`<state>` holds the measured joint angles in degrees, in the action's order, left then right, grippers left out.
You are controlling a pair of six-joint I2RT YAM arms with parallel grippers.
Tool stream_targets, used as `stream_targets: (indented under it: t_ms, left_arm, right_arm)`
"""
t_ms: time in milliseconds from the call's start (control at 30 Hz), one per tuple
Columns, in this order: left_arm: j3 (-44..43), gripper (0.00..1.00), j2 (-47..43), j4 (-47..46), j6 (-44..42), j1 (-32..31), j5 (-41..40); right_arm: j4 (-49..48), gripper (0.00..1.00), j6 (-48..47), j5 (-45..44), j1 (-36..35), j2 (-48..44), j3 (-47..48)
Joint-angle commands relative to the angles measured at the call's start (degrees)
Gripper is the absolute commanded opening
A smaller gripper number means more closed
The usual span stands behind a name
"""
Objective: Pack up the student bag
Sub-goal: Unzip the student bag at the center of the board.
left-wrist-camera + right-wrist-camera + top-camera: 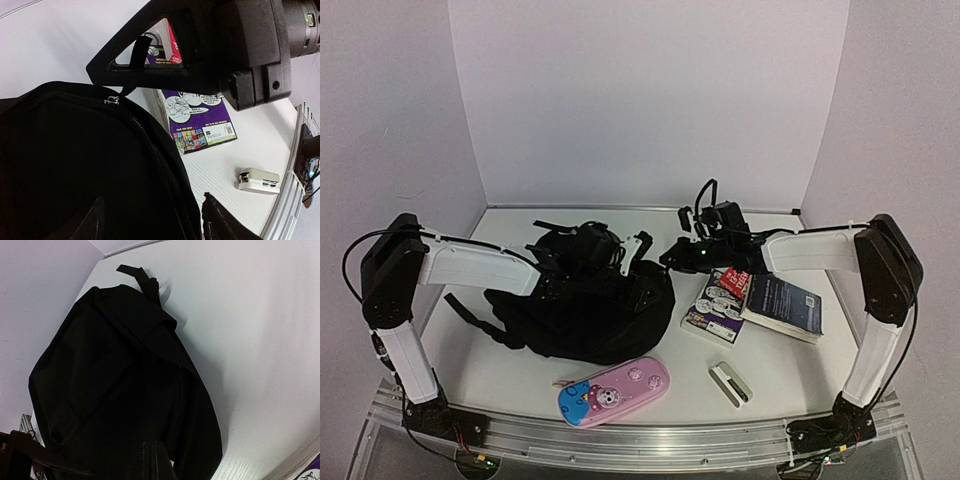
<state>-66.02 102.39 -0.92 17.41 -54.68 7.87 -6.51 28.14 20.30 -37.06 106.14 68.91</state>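
Student bag (585, 310) is seen slumped left of centre on the table (800, 385), its zip pull strap (139, 55) pinched between the right gripper's (670, 258) jaws. Fabric beside the zip is best pinned by the left gripper (155, 222), poised with jaws apart above it, so the pull is drawn against tension.
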Motion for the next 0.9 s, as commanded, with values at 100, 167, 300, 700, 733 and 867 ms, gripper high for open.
stream_targets:
  t_ms: [100, 167, 300, 700, 733, 867]
  left_arm:
    - [-2.76, 0.12, 2.04, -3.10, -0.92, -0.83, 1.10]
    - [-2.52, 0.03, 1.75, -2.96, -1.64, -1.29, 1.20]
    - [0.59, 0.00, -0.59, -4.90, -1.95, -1.48, 2.81]
    - [5.95, 0.00, -7.85, -4.23, -0.36, -1.48, 7.22]
    - [6.24, 0.00, -8.17, -4.09, -0.02, -1.48, 7.05]
    - [5.65, 0.17, -8.11, -2.27, 1.85, -1.50, 4.21]
  right_arm:
    - [-2.28, 0.00, 0.09, -1.76, -0.47, -3.49, 0.16]
    - [-2.23, 0.00, 0.07, -2.53, -0.51, -2.99, 0.89]
    - [-1.76, 0.00, -0.02, -4.47, -0.47, -1.00, 3.43]
    - [-0.87, 0.00, -2.33, -3.85, 0.13, 9.52, 14.53]
    - [-0.87, 0.00, -2.61, -2.87, 0.14, 10.42, 15.56]
    - [-0.79, 0.00, -2.88, 0.09, 0.06, 14.23, 20.15]
